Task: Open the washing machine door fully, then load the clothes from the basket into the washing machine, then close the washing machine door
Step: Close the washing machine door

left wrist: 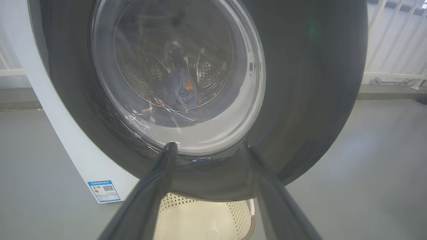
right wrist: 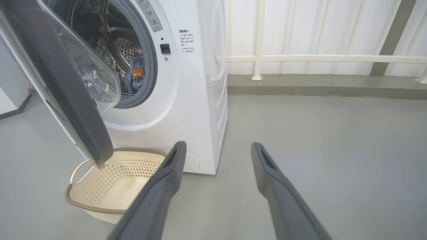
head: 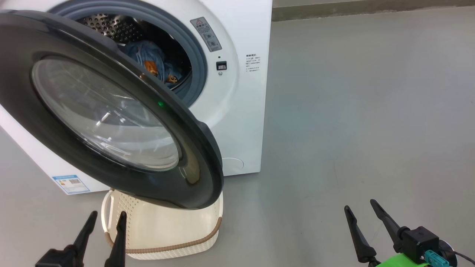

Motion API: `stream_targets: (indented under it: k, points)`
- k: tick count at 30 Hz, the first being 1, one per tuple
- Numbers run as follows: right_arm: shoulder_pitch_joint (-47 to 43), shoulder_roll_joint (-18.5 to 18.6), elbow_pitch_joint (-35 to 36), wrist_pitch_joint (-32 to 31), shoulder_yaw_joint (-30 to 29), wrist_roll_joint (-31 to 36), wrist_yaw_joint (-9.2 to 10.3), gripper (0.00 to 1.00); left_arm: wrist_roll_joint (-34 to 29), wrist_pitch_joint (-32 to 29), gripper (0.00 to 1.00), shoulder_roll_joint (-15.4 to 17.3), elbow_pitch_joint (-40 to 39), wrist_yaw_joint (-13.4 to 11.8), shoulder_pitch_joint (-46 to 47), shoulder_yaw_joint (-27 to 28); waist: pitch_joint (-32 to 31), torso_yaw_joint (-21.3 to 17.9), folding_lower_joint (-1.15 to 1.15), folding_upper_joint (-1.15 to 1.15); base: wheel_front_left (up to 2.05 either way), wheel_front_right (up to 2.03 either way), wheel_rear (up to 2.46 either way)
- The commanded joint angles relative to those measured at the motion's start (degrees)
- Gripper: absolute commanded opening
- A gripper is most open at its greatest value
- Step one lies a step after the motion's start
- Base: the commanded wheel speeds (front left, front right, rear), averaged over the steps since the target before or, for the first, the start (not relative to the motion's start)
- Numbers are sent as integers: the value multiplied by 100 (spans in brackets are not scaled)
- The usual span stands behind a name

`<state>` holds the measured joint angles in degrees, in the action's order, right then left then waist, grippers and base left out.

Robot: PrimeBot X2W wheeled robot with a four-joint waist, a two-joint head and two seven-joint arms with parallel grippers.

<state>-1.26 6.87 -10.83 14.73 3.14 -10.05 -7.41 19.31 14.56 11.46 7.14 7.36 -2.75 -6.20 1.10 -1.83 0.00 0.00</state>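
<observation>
Washing machine door (head: 107, 111) ajar, free edge pointing out from the washing machine (head: 241, 111), above the basket (head: 167, 230). Bear-print clothes (head: 152, 63) lie inside drum (head: 111, 26). Left gripper (head: 108, 214) and right gripper (head: 360, 204): fingers apart, nothing held.

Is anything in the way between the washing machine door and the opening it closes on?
Nothing visible. The clothes lie inside the drum, the basket sits on the floor below the washing machine door, and the left gripper and right gripper stand open, clear of that gap.
</observation>
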Motion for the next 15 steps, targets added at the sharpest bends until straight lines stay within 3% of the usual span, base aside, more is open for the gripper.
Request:
stream_targets:
  k: [1,14,15]
  points:
    - [75,66,118,27,139,67,-8,100,-60,43,100,69,-227,12,33,259,-5,-5,0,0,0,0,0]
    - [8,80,-206,27,68,150,-8,100,-225,43,100,-194,-511,13,-287,333,-24,12,0,0,0,0,0]
    - [12,79,-239,27,61,150,-8,75,-234,43,100,-199,-530,13,-289,321,-23,17,0,0,0,0,0]
